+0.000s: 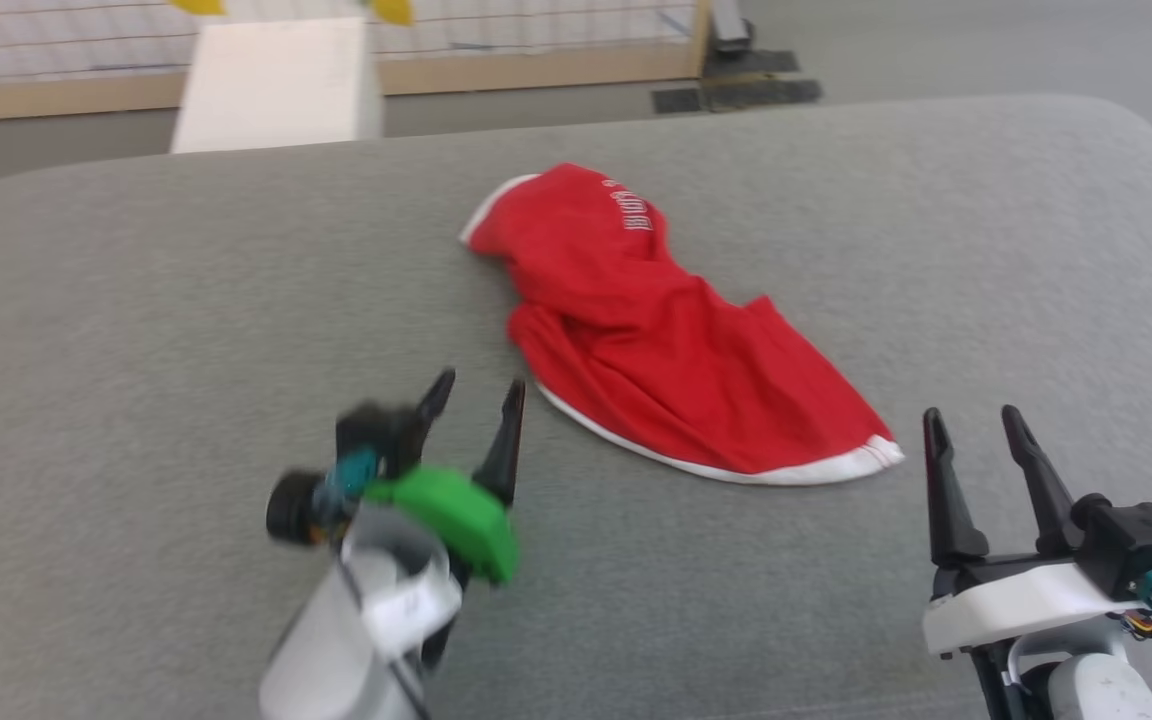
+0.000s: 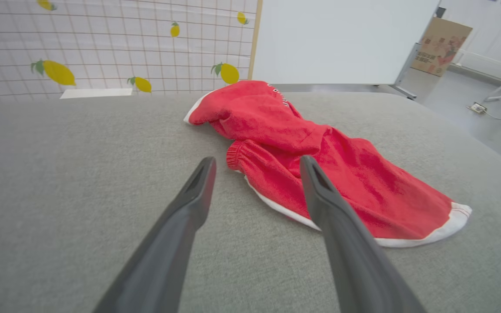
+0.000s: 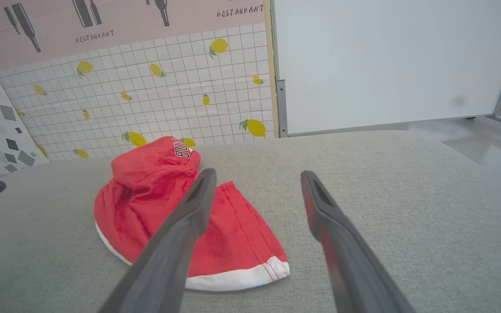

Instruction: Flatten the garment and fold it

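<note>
Both end effectors [image 1: 483, 381] [image 1: 971, 413] wide open (empty)

Open grey cushion [image 1: 136, 300] all round garment [image 1: 656, 340], which lies between left hand [image 1: 483, 380], right hand [image 1: 971, 413].

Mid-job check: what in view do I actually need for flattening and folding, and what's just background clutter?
For the job:
- garment, crumpled on the grey cushion
- left gripper, open
- right gripper, open

Just lying about:
- white panel
- lemon-print wall
- cardboard box
- white block behind the cushion
</note>
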Robot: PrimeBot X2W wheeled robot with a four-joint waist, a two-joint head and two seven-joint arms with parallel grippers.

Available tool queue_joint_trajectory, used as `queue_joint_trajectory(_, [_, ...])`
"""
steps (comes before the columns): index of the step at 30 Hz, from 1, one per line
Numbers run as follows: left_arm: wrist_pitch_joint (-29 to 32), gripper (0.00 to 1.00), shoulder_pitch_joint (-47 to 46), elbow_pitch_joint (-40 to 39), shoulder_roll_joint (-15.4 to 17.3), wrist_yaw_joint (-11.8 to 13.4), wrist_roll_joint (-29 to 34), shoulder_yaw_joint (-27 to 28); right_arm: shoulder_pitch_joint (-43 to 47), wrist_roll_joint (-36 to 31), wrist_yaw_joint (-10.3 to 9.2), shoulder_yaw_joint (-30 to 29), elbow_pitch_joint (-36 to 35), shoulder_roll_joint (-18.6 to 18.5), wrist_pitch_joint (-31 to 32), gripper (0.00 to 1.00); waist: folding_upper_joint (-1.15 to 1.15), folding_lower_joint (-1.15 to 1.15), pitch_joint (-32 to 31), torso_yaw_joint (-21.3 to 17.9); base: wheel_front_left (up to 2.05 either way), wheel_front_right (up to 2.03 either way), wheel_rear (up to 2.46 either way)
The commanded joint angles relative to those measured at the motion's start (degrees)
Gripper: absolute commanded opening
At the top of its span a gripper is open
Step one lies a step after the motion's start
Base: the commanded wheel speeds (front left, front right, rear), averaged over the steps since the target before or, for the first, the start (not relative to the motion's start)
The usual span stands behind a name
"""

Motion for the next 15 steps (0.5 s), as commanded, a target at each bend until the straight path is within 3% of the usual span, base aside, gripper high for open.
queue_joint_trajectory(1, [1.5, 1.0, -3.4, 2.5, 0.1, 0.9, 0.1, 0.0, 0.3, 0.5, -0.09, 0.6, -0.4, 0.0, -0.3, 1.0, 0.0, 0.0, 2.1, -3.5, 0.0, 0.0, 0.0])
queue_joint_trajectory(6, [9.1, 1.0, -13.1, 13.6, 0.8, 2.3, 1.1, -0.5, -1.0, 1.4, -0.09, 2.9, -0.3, 0.0, -0.3, 1.0, 0.0, 0.0, 4.9, -6.3, 0.0, 0.0, 0.0])
queue_joint_trajectory(15, [17.0, 1.0, -23.1, 26.1, 3.8, 4.1, 2.1, -0.5, -3.3, 2.9, -0.09, 4.5, 0.4, 0.0, -0.3, 1.0, 0.0, 0.0, 8.8, -10.2, 0.0, 0.0, 0.0])
